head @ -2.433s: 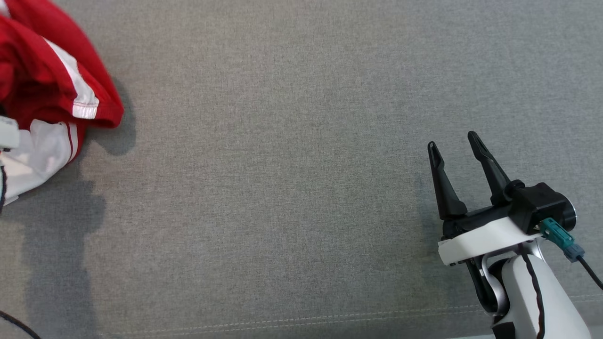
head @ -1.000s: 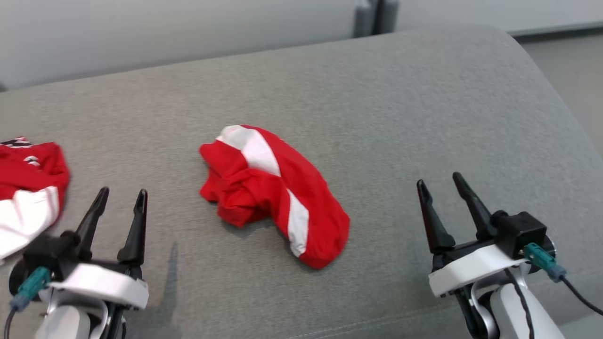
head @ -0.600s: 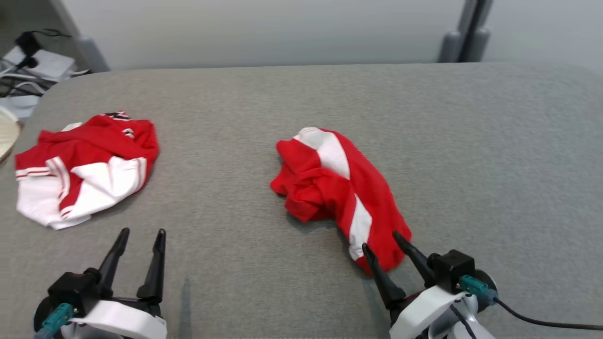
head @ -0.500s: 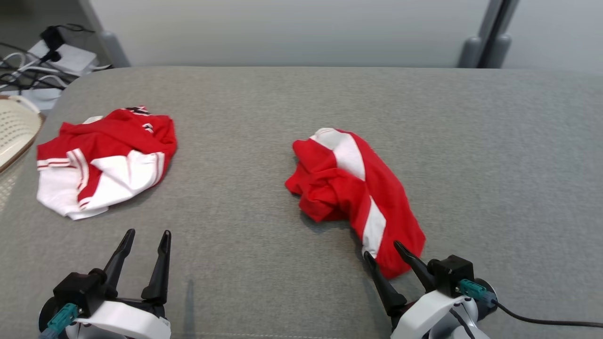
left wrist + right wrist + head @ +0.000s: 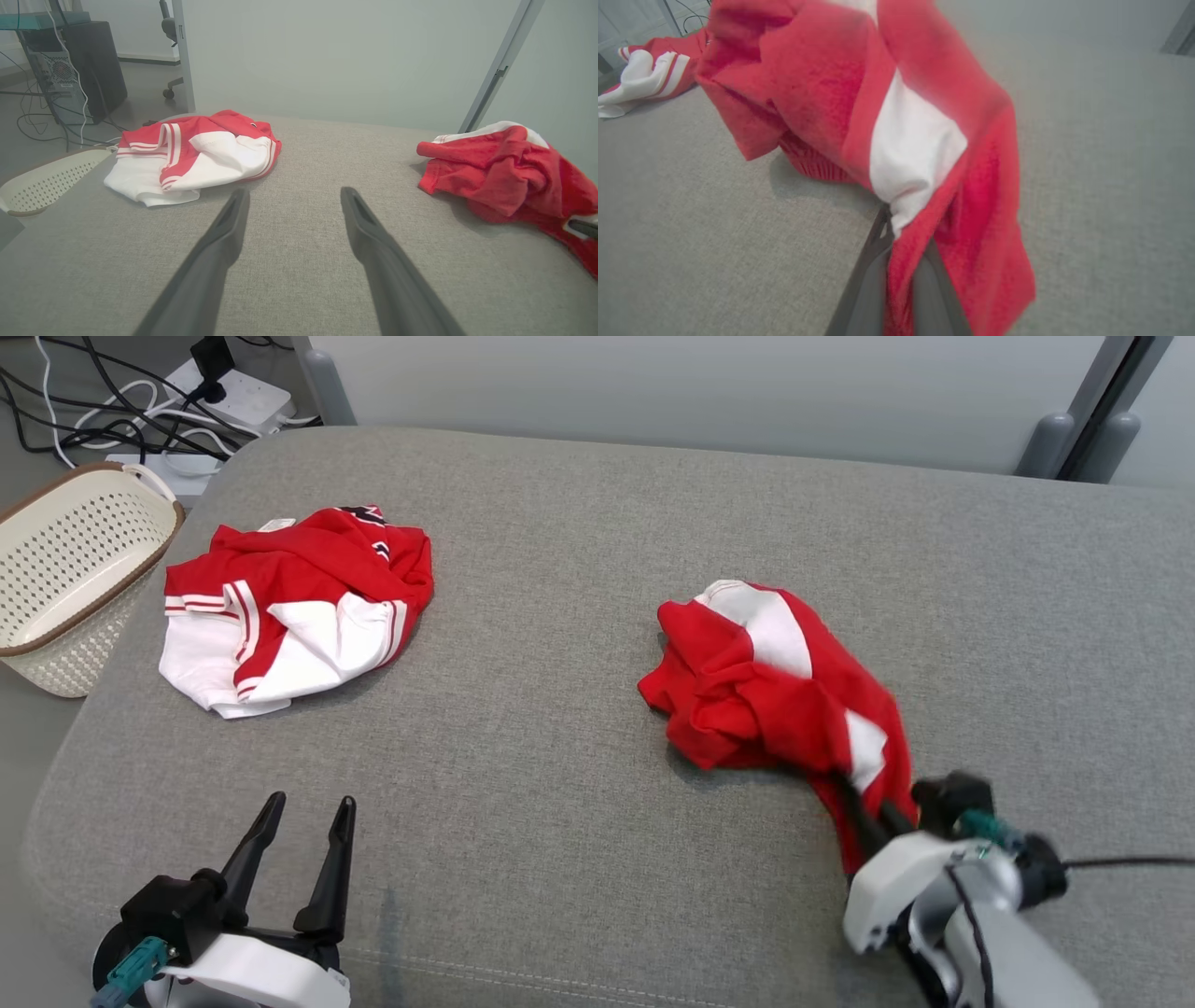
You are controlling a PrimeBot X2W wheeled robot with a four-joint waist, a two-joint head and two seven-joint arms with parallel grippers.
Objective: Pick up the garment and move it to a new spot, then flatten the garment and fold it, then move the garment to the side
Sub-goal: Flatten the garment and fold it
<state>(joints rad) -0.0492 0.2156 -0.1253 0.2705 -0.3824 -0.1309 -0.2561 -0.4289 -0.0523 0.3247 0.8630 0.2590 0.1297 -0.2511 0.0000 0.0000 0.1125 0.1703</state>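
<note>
The garment (image 5: 775,691) is a crumpled red piece with a white stripe, lying right of centre on the grey cushion (image 5: 560,821). My right gripper (image 5: 864,812) is shut on its near end, and the cloth drapes over the fingers. In the right wrist view the garment (image 5: 901,116) rises from the right gripper (image 5: 899,242), with red and white fabric pinched between the dark fingers. My left gripper (image 5: 311,803) stands open over bare cushion at the lower left, holding nothing. The left wrist view has the left gripper (image 5: 294,193) open and the garment (image 5: 504,172) far to its right.
A second red and white garment (image 5: 289,597) lies crumpled at the cushion's far left. A cream perforated basket (image 5: 75,569) stands on the floor beyond the left edge. Cables and a power strip (image 5: 215,392) lie behind it. A grey wall runs along the back.
The head camera has shifted, bringing the basket into view. My right gripper has shut on the garment's near end. The left gripper has opened.
</note>
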